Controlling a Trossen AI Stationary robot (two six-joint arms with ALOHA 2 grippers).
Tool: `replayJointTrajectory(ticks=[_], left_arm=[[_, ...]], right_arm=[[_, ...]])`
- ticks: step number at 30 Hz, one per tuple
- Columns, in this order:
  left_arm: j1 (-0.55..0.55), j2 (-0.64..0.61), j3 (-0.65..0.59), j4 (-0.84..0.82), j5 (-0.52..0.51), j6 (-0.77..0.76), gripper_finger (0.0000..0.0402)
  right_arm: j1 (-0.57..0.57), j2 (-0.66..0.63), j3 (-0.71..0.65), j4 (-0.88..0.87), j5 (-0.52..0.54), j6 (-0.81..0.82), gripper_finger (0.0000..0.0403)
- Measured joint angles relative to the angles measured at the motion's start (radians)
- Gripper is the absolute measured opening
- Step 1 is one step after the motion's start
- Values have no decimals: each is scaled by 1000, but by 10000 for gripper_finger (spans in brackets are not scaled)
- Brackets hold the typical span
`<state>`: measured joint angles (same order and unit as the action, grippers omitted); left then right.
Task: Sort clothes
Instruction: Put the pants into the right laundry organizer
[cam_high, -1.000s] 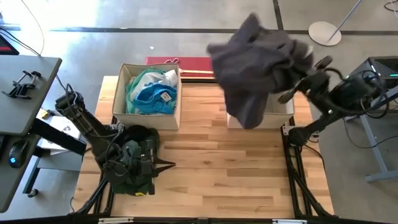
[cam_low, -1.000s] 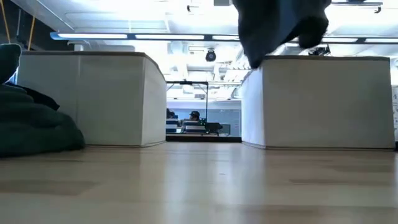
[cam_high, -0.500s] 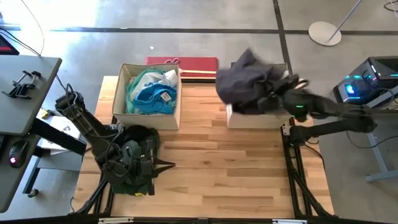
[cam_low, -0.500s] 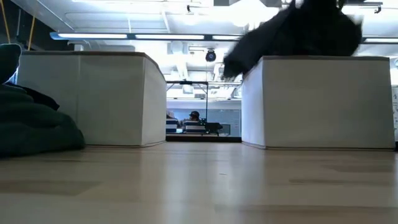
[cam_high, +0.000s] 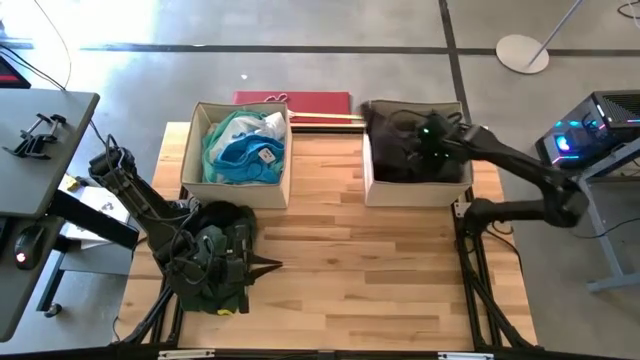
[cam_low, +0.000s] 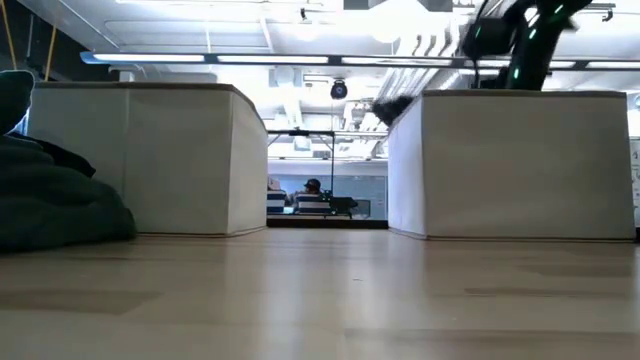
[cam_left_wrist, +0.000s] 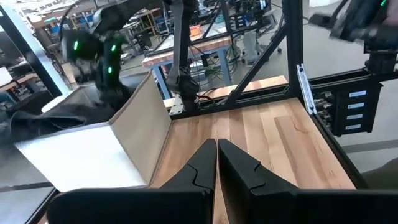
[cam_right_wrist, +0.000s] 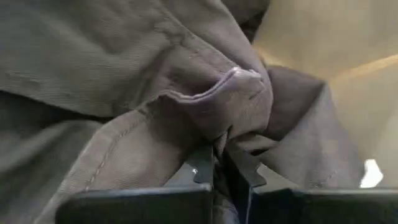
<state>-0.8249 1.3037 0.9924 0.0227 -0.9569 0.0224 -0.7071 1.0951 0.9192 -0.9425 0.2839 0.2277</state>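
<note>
Wood: the table (cam_high: 340, 260) is pale planks.
Left gripper (cam_left_wrist: 217, 163): it stays raised above the near left of the table, with its two fingers pressed together and nothing between them.
Dark green cloth (cam_high: 222, 216): it lies bunched on the table below the left gripper.
Left bin (cam_high: 192, 160): it stands past the left gripper, full of teal, bright blue and white clothes (cam_high: 244, 148).
Right bin (cam_high: 415, 192): it stands far across from the left gripper.
Right gripper (cam_right_wrist: 219, 163): it reaches down inside the right bin, fingers pinched on a fold of the charcoal garment (cam_right_wrist: 124, 81).
Charcoal garment: it lies in the right bin, all around the right gripper, with one edge draped over the bin's rim.
</note>
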Motion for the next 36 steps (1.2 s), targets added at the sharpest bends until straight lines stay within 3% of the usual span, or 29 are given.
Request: replayJointTrajectory(ticks=[5, 10, 16, 19, 21, 24, 28, 32, 36], left_arm=[[0, 0, 0, -2, 0, -10, 7], [0, 0, 0, -3, 0, -10, 7], [0, 0, 0, -3, 0, -19, 7], [0, 0, 0, -3, -1, -35, 7], [0, 0, 0, -3, -12, -37, 7], [0, 0, 0, -8, -43, -49, 7], [0, 0, 0, -30, -76, -98, 7], [0, 0, 0, -75, -77, -154, 7], [0, 0, 0, -100, -78, -194, 7]], right_arm=[[-62, 197, -14, -22, -49, -79, 21], [-85, 315, 15, -76, -53, -180, 79], [-101, 333, 209, -305, -53, -191, 166], [-98, 333, 358, -454, -50, -113, 187], [-79, 318, 443, -464, -48, -87, 191], [-32, 261, 496, -301, -73, -186, 192], [-12, 210, 455, -8, -222, -229, 189], [-33, 226, 320, 184, -230, -228, 171], [-52, 298, 101, 329, -315, -210, 152]])
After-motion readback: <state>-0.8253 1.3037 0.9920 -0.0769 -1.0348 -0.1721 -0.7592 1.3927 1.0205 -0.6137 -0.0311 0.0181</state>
